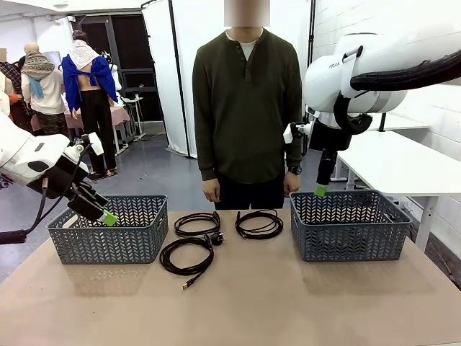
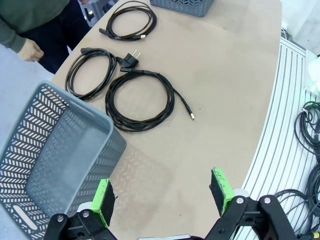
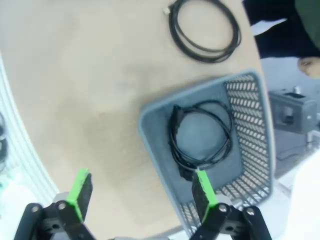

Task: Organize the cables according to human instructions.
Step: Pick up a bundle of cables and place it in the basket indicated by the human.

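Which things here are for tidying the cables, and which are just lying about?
For the job: left basket, right basket, cable already inside, near cable, power-plug cable, far right cable.
Just lying about: white side table, loose wiring.

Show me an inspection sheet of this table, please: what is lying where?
Surface: tan tabletop, no spills seen.
Job's things: USB cable, plug cable and third cable lie coiled between left basket and right basket; fourth cable lies in right basket.
Clutter: nothing seen.
Pincers: left pincer open by left basket; right pincer open over right basket's edge.
Cables: black robot wiring along the arms.
Surroundings: person standing opposite; white side table.
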Controlling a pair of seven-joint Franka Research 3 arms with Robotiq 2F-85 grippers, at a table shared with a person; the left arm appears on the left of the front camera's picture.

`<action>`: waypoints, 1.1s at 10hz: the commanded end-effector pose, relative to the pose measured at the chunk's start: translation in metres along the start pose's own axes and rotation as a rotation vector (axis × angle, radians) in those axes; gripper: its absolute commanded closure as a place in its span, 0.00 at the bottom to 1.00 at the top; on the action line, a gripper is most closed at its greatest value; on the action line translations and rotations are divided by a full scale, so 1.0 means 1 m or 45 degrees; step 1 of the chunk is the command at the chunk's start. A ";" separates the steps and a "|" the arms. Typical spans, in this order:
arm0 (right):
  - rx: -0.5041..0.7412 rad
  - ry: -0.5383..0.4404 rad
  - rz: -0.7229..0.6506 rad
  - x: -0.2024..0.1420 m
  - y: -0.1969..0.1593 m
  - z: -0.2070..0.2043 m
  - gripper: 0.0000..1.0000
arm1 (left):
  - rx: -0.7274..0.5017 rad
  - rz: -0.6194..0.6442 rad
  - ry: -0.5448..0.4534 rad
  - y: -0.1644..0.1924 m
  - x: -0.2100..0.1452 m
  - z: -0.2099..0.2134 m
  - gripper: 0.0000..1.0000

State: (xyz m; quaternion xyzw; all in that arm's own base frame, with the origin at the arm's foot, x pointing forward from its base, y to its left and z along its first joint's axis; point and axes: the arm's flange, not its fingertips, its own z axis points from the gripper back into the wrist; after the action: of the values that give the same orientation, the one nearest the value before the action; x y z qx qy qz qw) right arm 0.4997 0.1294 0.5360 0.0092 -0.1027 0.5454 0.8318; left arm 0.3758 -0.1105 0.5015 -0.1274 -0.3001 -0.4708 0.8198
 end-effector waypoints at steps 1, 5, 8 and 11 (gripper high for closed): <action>-0.081 -0.131 -0.041 0.007 0.034 -0.013 0.00 | -0.020 -0.017 -0.016 0.003 -0.004 -0.001 0.00; -0.061 -0.299 0.003 0.025 0.080 -0.033 0.00 | -0.020 -0.017 -0.016 0.003 -0.004 -0.001 0.00; 0.002 -0.341 0.047 0.029 0.094 -0.047 0.00 | -0.020 -0.017 -0.016 0.003 -0.004 -0.001 0.00; -0.023 -0.277 0.007 0.039 0.093 -0.044 0.00 | -0.020 -0.017 -0.016 0.003 -0.004 -0.001 0.00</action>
State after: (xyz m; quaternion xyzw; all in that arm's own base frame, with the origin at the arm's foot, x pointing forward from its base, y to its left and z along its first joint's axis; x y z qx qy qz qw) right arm 0.4355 0.2109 0.4906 0.0645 -0.1968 0.5463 0.8116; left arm 0.3758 -0.1104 0.5014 -0.1273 -0.3000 -0.4707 0.8199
